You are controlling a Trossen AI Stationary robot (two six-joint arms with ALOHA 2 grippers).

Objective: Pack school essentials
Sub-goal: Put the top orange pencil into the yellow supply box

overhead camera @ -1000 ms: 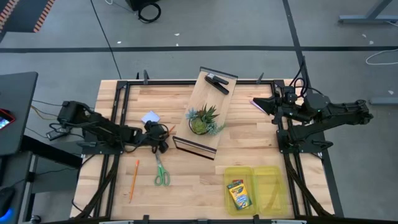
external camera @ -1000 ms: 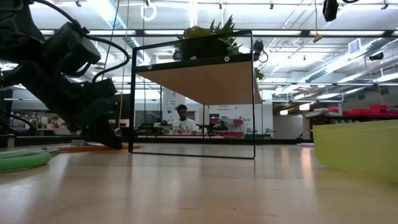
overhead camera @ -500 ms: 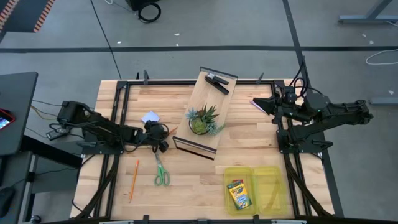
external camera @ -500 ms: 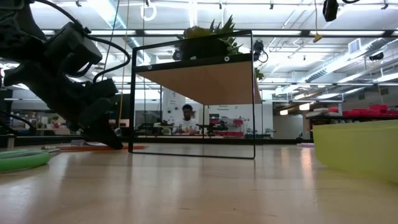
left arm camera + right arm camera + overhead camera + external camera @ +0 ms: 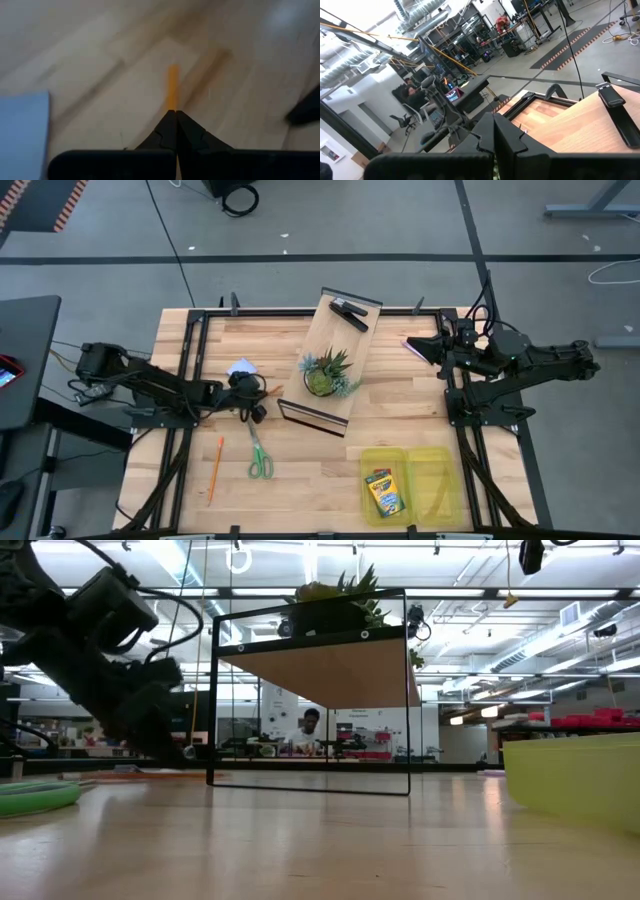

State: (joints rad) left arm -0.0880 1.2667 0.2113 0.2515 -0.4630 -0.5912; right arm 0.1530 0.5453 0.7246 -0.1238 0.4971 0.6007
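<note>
since a second ago the left gripper (image 5: 262, 401) has clamped tight on one orange pencil (image 5: 172, 88) beside the blue pad (image 5: 241, 368). a second pencil (image 5: 215, 469) and one pair of scissors (image 5: 259, 457) lie on the desk (image 5: 300, 480); one crayon box (image 5: 382, 492) sits in the yellow bin (image 5: 412, 486). right gripper (image 5: 410, 345) is shut, empty. held pencil's far end is blurred.

One camera hangs overhead, looking straight down on the whole worktop (image 5: 300, 480); another sits at worktop level, facing across toward the room; both catch the raised wooden shelf (image 5: 330, 365) with the plant (image 5: 340, 590), near centre toward 12 o'clock; each wrist camera looks out past its own jaws, the left very close to the wood, the right toward the room.
</note>
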